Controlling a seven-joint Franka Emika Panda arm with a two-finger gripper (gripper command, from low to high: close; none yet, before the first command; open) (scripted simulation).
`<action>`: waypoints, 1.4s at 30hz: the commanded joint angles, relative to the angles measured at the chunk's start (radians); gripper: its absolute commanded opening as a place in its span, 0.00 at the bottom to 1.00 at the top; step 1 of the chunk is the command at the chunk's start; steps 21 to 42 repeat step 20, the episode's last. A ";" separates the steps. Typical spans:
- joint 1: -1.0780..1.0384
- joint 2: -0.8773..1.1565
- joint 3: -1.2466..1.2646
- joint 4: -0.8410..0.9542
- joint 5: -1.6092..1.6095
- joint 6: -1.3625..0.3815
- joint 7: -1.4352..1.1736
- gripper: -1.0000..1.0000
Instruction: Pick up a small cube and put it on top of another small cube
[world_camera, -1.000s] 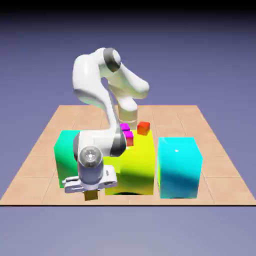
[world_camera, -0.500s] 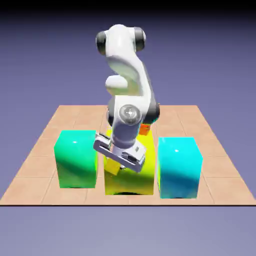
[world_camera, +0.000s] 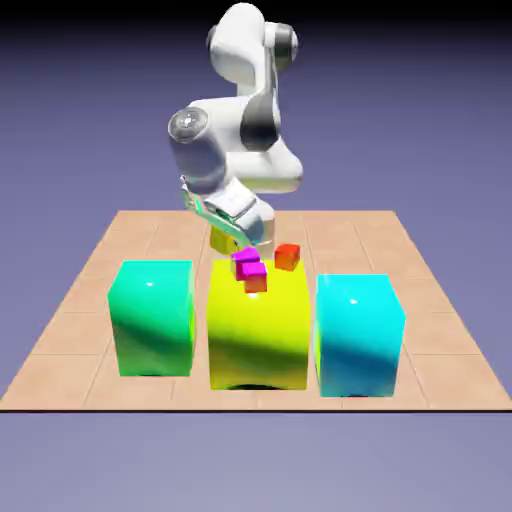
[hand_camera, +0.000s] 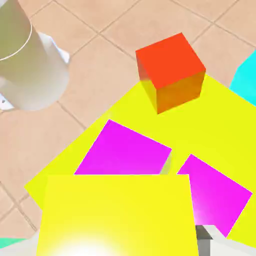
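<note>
Half done, I judge: the gripper (world_camera: 227, 238) is clamped on the small yellow cube (world_camera: 224, 240) mid-frame, above the magenta cubes (world_camera: 247, 263); placing remains.

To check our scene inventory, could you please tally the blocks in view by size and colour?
Large blocks: 3
Small yellow cube: 1
Small magenta cubes: 2
Small red cube: 1
Total: 7

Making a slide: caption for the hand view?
Gripper holding small yellow cube above two magenta cubes and a red one.
</note>
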 joint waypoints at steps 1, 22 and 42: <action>0.012 -0.036 -0.026 -0.017 0.030 -0.011 0.014 0.00; 0.538 -0.123 -0.491 -0.197 -0.092 0.192 0.147 1.00; 0.538 -0.123 -0.491 -0.197 -0.092 0.192 0.147 1.00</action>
